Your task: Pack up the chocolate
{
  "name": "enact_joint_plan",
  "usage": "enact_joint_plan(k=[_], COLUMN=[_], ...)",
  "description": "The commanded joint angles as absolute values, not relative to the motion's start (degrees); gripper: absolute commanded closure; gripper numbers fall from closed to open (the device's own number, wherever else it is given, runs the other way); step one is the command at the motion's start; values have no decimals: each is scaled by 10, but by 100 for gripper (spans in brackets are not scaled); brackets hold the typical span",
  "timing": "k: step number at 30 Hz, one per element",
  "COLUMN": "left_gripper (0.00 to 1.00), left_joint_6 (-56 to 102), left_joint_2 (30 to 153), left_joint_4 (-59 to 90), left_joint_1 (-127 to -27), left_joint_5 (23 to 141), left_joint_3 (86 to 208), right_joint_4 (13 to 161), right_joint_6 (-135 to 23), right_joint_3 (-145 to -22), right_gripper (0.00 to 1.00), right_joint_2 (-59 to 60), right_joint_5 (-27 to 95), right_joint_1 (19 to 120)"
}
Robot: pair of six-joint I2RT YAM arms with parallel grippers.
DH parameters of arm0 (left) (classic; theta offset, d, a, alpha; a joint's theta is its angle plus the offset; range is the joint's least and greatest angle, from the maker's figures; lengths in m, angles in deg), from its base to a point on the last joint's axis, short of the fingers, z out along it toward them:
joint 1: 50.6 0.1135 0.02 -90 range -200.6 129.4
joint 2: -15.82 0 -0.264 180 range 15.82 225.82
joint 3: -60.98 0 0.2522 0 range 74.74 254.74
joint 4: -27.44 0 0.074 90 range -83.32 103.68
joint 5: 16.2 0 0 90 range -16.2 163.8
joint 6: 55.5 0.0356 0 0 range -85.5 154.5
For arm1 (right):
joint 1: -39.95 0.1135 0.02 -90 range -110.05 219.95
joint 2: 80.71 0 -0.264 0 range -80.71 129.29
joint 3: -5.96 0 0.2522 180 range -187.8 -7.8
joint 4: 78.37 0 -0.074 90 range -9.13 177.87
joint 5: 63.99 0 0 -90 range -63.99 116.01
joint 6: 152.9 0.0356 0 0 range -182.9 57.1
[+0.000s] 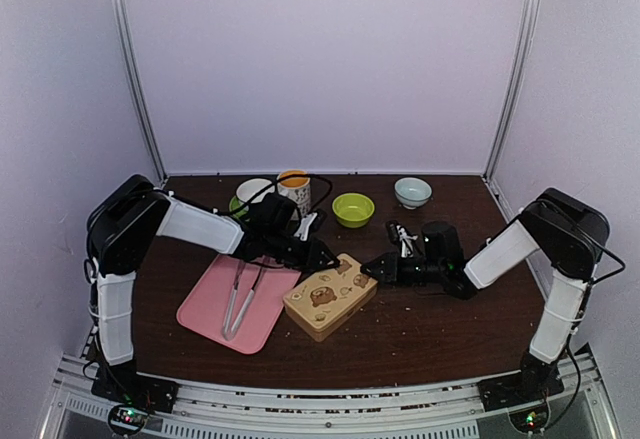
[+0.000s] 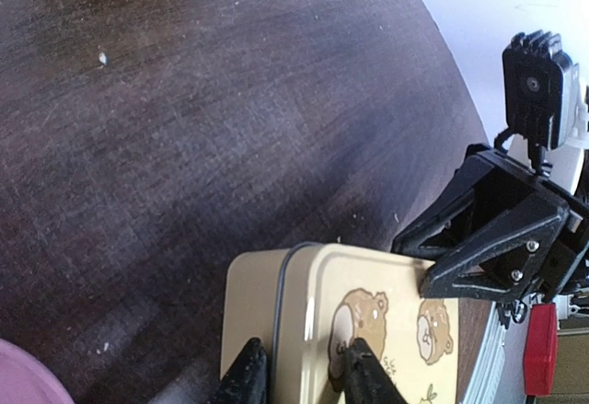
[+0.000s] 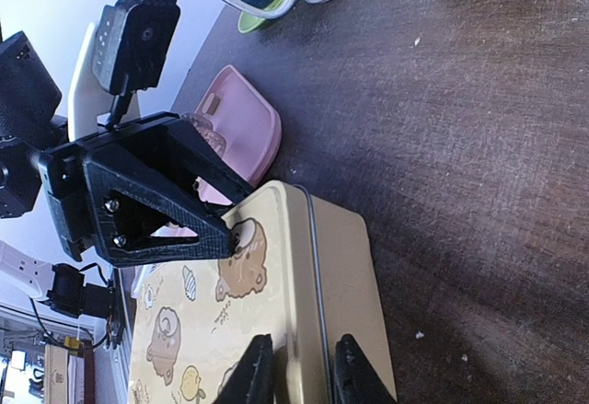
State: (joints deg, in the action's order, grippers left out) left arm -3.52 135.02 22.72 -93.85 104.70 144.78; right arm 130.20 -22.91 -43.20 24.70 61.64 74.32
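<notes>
The bear-printed tin [image 1: 330,299] sits on the dark table with its lid on, right of the pink tray. No chocolate shows in any view. My left gripper [image 1: 322,256] is at the tin's far left corner. In the left wrist view its fingers [image 2: 247,376] pinch the lid's rim, one on the tin's [image 2: 396,330] side wall and one on the lid top. My right gripper [image 1: 372,269] is at the far right corner. In the right wrist view its fingers [image 3: 354,372] pinch the tin's [image 3: 221,330] lid edge the same way.
Long silver tongs [image 1: 240,294] lie on the pink tray [image 1: 205,309] left of the tin. At the back stand a white bowl [image 1: 252,191], a mug [image 1: 294,191], a green bowl [image 1: 353,208] and another white bowl [image 1: 412,191].
</notes>
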Motion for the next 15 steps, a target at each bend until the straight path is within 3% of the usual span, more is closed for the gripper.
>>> enact_joint_plan(k=[1, 6, 15], left_gripper=[71, 69, 58], left_joint_6=[-29, 4, 68], left_joint_2=[1390, 1361, 1252], left_joint_4=[196, 157, 46], left_joint_1=[-964, -964, -964], left_joint_5=[1035, 1008, 945], left_joint_3=[1444, 1461, 1509], right_joint_4=[1213, 1180, 992], right_joint_6=[-207, -225, -324], right_joint_3=[-378, -383, -458], right_gripper=[79, 75, 57], right_joint_2=[279, 210, 69], right_joint_5=[581, 539, 456], right_joint_1=[766, 766, 768])
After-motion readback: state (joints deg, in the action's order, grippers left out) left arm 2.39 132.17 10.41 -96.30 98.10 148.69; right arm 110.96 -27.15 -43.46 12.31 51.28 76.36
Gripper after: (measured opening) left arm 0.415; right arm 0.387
